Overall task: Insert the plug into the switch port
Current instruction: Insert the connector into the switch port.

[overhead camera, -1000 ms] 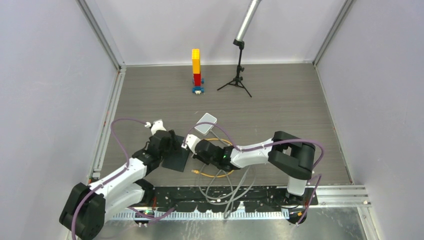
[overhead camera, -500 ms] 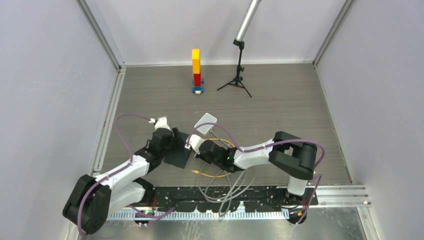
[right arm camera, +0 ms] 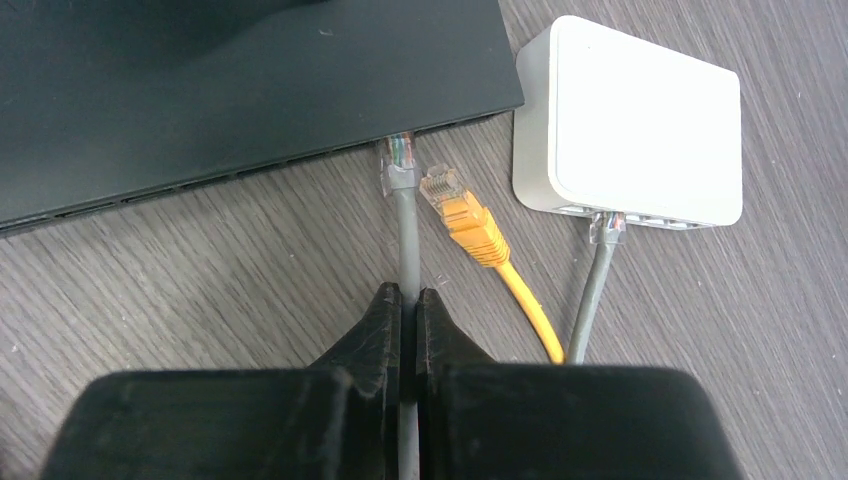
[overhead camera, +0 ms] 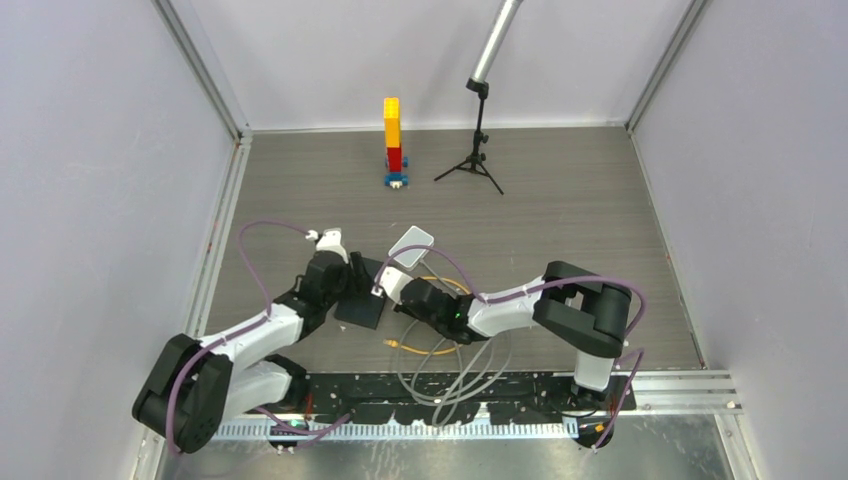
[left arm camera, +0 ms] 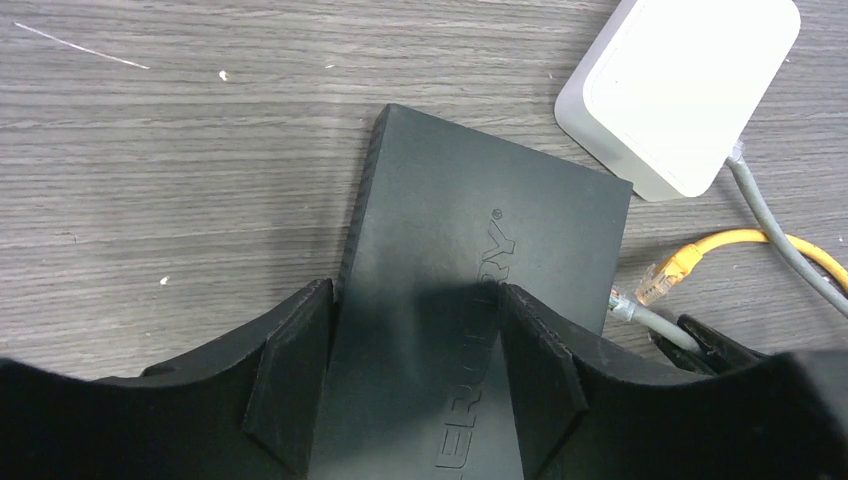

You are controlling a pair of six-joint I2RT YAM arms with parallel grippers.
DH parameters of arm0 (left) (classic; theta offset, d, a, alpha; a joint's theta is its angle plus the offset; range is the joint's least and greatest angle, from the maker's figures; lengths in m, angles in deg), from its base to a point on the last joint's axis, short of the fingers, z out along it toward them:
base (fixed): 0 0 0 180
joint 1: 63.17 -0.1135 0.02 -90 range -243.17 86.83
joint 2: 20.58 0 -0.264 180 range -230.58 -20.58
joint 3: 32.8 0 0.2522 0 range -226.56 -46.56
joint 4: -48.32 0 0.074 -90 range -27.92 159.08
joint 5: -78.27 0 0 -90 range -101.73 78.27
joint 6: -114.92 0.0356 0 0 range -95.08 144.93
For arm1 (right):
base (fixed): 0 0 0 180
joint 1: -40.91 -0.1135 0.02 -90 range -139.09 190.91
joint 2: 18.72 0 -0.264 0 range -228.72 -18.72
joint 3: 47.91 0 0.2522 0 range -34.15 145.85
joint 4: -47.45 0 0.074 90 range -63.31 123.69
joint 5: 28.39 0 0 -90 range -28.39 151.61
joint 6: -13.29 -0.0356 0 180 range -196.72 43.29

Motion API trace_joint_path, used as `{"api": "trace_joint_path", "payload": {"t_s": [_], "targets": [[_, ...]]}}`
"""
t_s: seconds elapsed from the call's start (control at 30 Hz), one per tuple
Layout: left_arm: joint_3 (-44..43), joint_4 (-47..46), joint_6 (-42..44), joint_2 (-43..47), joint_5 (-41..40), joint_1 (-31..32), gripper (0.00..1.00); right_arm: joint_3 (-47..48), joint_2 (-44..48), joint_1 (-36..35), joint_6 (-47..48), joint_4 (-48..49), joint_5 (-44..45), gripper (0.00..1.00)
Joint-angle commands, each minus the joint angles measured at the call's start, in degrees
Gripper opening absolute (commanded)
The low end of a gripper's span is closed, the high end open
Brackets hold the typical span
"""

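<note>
Plug [right arm camera: 397,160] sat on the end of a grey cable [right arm camera: 407,240], lying on the table mid-workspace. Its tip was right at the near edge of a flat black box [right arm camera: 250,80] and not in any socket. The right gripper [right arm camera: 410,300] was clenched on the grey cable just behind the plug.

Nearest the arm bases, loose grey loops [overhead camera: 450,375] lay over the near table edge. A yellow cable [overhead camera: 435,350] curled on the table beyond them, with its yellow connector [right arm camera: 455,205] just beside the plug, between it and the white box [right arm camera: 640,120].

The left gripper [left arm camera: 415,300] was released, fingers [left arm camera: 300,370] spread over the black box top. One finger was at the box's left edge and the other above the lid; I couldn't tell if they touched it.

The white box lay flat just beyond the black box's far corner. The switch ports [right arm camera: 665,221] ran along the side facing the right gripper, and a second grey cable [right arm camera: 590,290] was already seated in one.

The table [overhead camera: 560,200] was grey wood-grain laminate with a few specks. At the far end stood a yellow-red-blue block tower [overhead camera: 392,140] and a small black tripod [overhead camera: 477,150]. Plain pale walls [overhead camera: 100,150] closed three sides, with metal rails [overhead camera: 225,200] along the table edges.
</note>
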Motion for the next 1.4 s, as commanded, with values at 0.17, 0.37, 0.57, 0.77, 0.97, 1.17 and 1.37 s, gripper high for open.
{"api": "trace_joint_path", "payload": {"t_s": [0.17,0.37,0.57,0.77,0.97,1.17,1.37], "targets": [[-3.35,4.99,-4.68,1.45,9.0,2.68,0.71,-1.09,-0.89,-0.38,-0.58,5.84,-8.27,0.0],[-3.5,8.73,-7.96,4.93,1.93,0.18,0.74,-0.8,-0.54,-0.39,-0.35,4.82,-8.05,0.01],[-3.71,6.3,-8.28,3.96,7.3,-7.63,0.75,-0.55,-0.77,-0.38,-0.26,4.55,-8.36,0.01],[-5.68,4.72,-6.06,-0.14,7.68,-10.12,0.79,-0.18,-1.01,-0.39,-0.1,4.11,-8.42,0.0],[-4.97,0.11,-5.61,-3.7,13.34,-10.25,0.69,-0.11,-1.33,-0.38,-0.08,4.13,-8.5,0.0],[-2.5,-4.22,-5.98,-6.39,19.34,-10.24,0.61,-0.76,-2.01,0.6,-0.17,6.72,-9.45,0.0],[-3.46,-5.21,-4.44,-10.46,23.64,-10.22,0.58,-1.52,-4.09,2.43,0.92,10.05,-11.17,0.0]]}}
